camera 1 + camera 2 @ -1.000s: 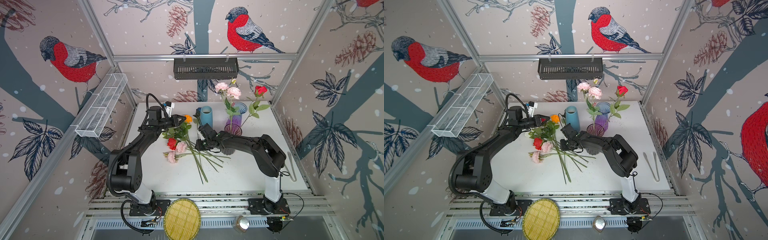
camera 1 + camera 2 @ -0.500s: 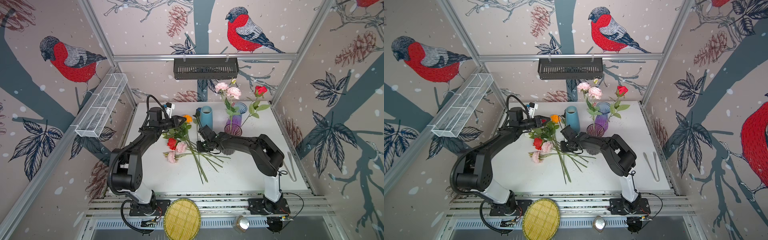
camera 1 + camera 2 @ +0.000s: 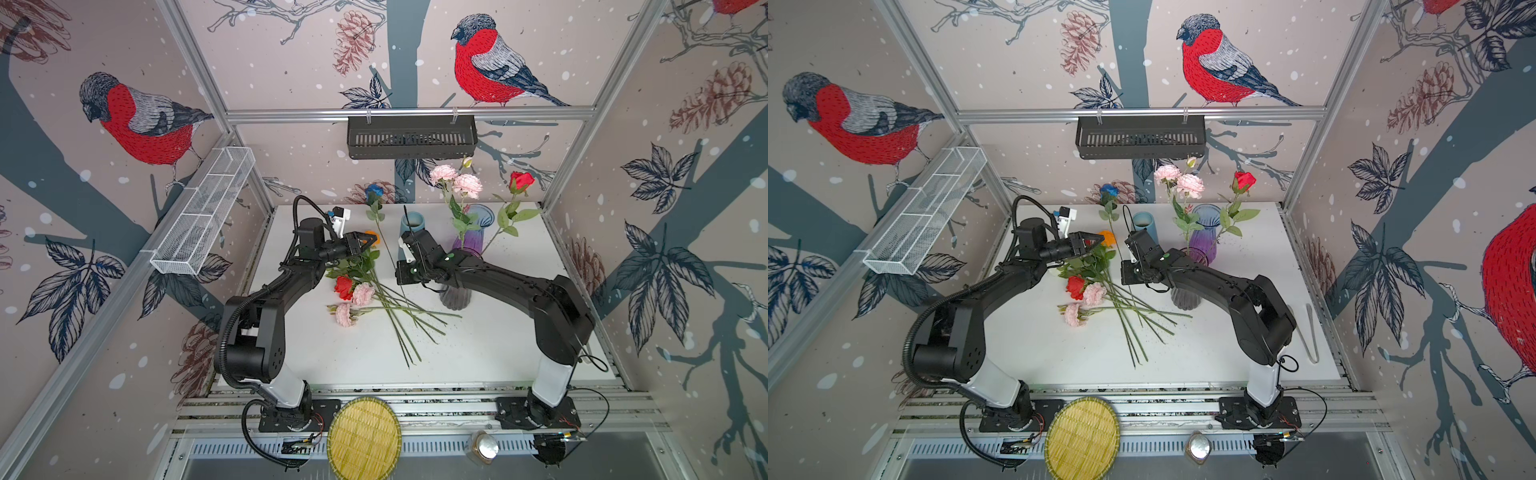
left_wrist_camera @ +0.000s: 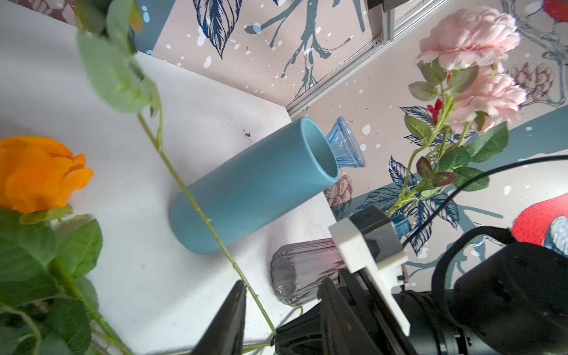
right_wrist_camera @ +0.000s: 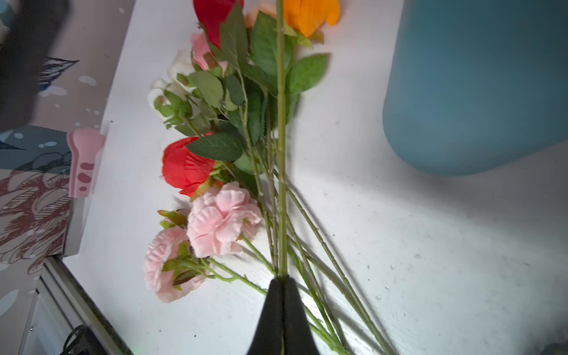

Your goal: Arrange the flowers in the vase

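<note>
1 blue rose [image 3: 374, 191], thin stem pinched in right jaws, left jaws apart

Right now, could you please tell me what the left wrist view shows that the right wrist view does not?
Only the left wrist view shows the open mouth of the blue vase, the grey glass vase, the upright pink flowers and the open left hand. Only the right wrist view shows the red rose, the lying pink flowers and the white buds on the table. Both show the orange rose, the blue vase and the long stem that the shut right hand holds.
</note>
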Robot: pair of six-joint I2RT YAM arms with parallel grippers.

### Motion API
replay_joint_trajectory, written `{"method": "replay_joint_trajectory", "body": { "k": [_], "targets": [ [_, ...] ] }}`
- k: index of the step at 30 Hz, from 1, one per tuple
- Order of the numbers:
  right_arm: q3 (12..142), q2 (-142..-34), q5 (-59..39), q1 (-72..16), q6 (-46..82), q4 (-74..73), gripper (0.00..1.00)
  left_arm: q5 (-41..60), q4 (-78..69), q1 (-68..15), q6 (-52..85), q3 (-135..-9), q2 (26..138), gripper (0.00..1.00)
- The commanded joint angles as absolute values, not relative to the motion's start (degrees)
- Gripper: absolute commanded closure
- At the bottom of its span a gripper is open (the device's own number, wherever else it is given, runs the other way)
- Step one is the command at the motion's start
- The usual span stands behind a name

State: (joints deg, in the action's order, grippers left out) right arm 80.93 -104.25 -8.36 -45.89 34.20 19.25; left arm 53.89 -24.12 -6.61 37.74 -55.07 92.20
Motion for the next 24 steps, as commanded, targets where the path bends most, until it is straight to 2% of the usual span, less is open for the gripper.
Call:
{"method": "replay_joint_trajectory", "body": {
  "k": [1, 11, 17, 19, 20, 21, 22, 24],
  "targets": [
    [82.2, -102.2, -7.9, -46.0, 32.8, 19.2, 0.97, 58.3, -37.1, -7.0, 44.4, -53.9, 93.0, 0.6],
    [83.3, -98.8, -12.5, -48.8, 31.3, 16.1, 0.98, 63.1, -67.9, -7.4, 67.0, -49.9, 98.0, 0.62],
    [84.4, -99.7, -11.5, -50.3, 30.7, 17.3, 0.98, 62.9, -71.7, -6.8, 70.0, -49.6, 99.1, 0.8],
    [84.2, -99.7, -11.3, -50.4, 30.7, 17.6, 0.98, 62.7, -70.2, -6.4, 68.8, -49.6, 98.4, 0.9],
    [84.0, -99.6, -11.1, -50.3, 30.8, 17.7, 0.98, 62.7, -69.1, -6.2, 67.8, -49.7, 98.0, 1.0],
    [83.9, -99.5, -10.8, -50.3, 30.8, 17.8, 0.97, 62.9, -68.4, -6.1, 67.1, -49.7, 97.7, 1.0],
    [83.8, -99.3, -10.5, -50.2, 30.7, 18.0, 0.93, 63.2, -68.5, -6.0, 66.8, -49.7, 97.4, 1.0],
    [83.5, -98.3, -9.3, -50.0, 30.0, 18.6, 0.75, 63.4, -68.6, -6.0, 65.6, -49.5, 96.0, 1.0]
  ]
}}
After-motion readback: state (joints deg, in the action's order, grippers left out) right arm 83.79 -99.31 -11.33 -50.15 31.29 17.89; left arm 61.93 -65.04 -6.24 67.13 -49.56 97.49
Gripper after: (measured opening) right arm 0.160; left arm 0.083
